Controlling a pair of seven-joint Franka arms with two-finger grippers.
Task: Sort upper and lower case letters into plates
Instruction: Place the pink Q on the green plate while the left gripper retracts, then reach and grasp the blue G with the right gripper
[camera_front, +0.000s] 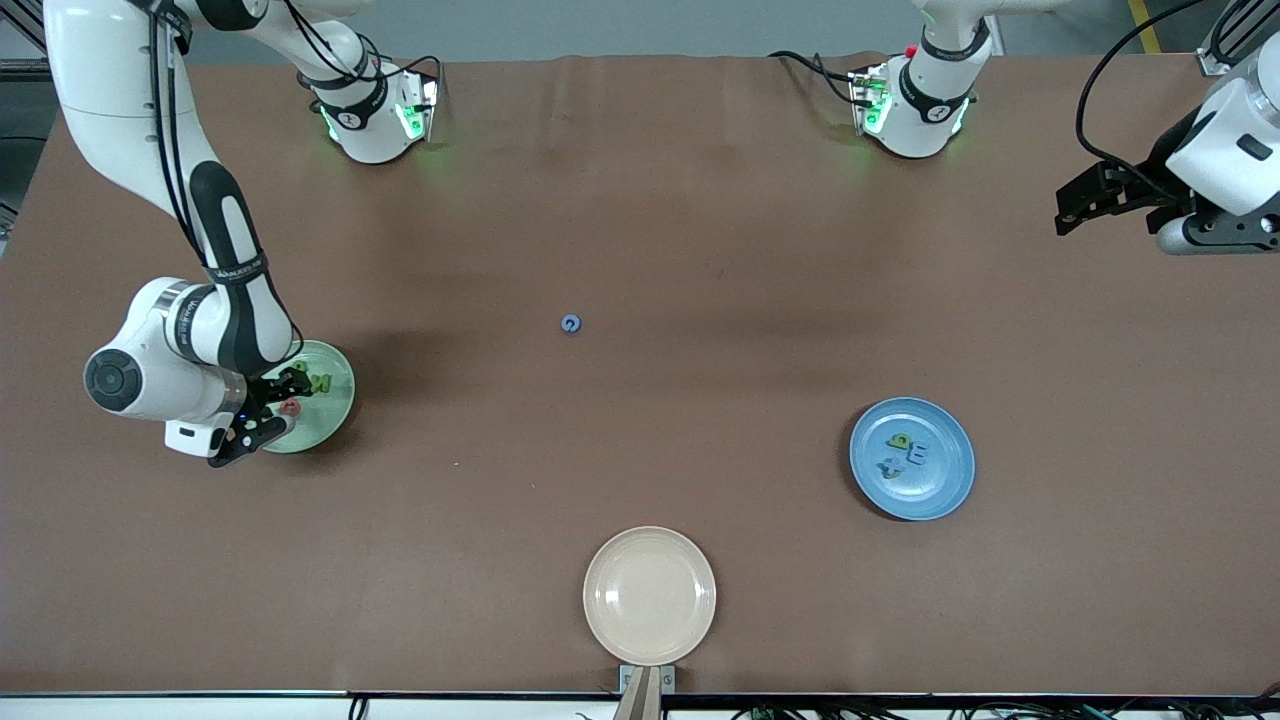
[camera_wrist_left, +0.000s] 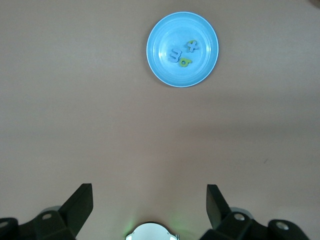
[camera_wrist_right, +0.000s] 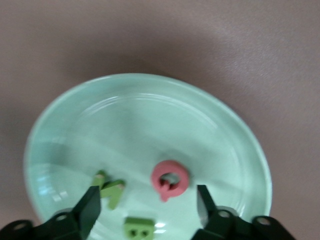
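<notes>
Mint-green plate (camera_wrist_right: 60, 130) now has the red letter (camera_wrist_right: 170, 179) lying free w/ green ones, so right gripper (camera_wrist_right: 147, 210) above it is spread, nothing held; left gripper (camera_wrist_left: 150, 205) waits, open, and a blue letter (camera_front: 570, 323) sits mid-table, probably next.

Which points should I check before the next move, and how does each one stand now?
1. Right claw open over the green plate: ok.
2. Red letter lies free in that plate: ok.
3. Left claw open, arm waiting at its end of the table: ok.
4. Blue letter alone on the bare table, not yet sorted: not ok.
5. Blue plate holds three letters; their case: cannot tell.
</notes>
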